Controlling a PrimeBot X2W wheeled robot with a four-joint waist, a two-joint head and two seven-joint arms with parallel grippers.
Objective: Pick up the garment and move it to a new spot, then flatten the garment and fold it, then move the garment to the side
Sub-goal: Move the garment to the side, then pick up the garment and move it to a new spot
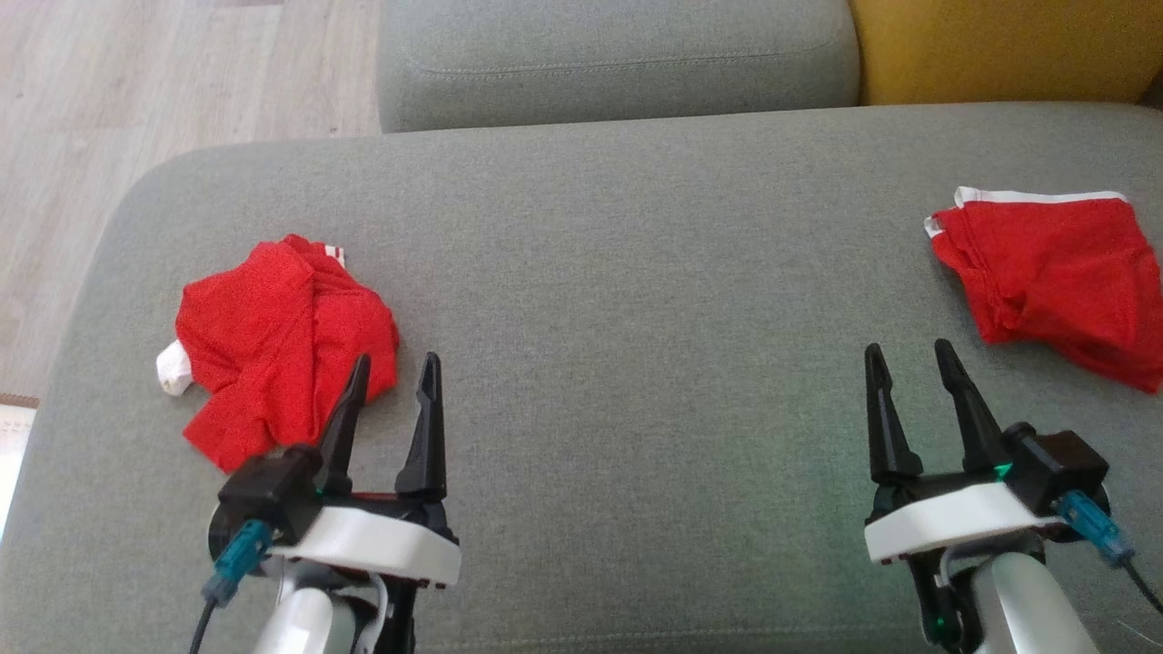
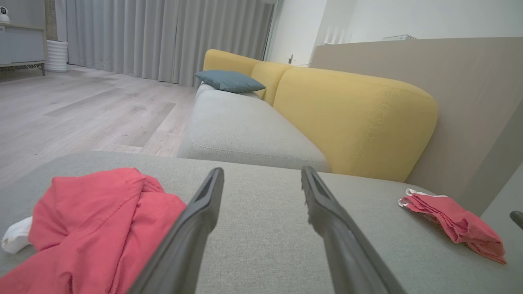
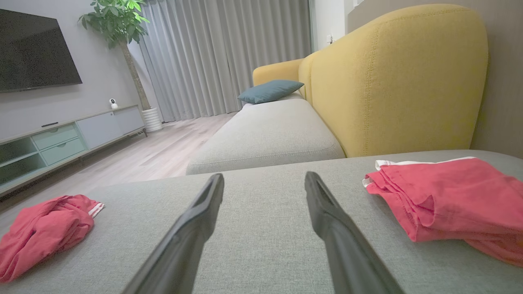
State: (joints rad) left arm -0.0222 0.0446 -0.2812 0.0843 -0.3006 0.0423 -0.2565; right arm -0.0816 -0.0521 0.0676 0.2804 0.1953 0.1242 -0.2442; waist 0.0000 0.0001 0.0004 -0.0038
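The sofa (image 1: 636,272) held two red clothes, a crumpled garment (image 1: 273,345) and a folded garment (image 1: 1058,272), and the left gripper (image 1: 396,358) and right gripper (image 1: 908,345) both had fingers spread.

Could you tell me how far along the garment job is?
Looks done: the folded red garment lies at right. In hand: nothing; left gripper and right gripper are open, empty. Left: the crumpled red garment by the left gripper needs picking up, flattening, folding.
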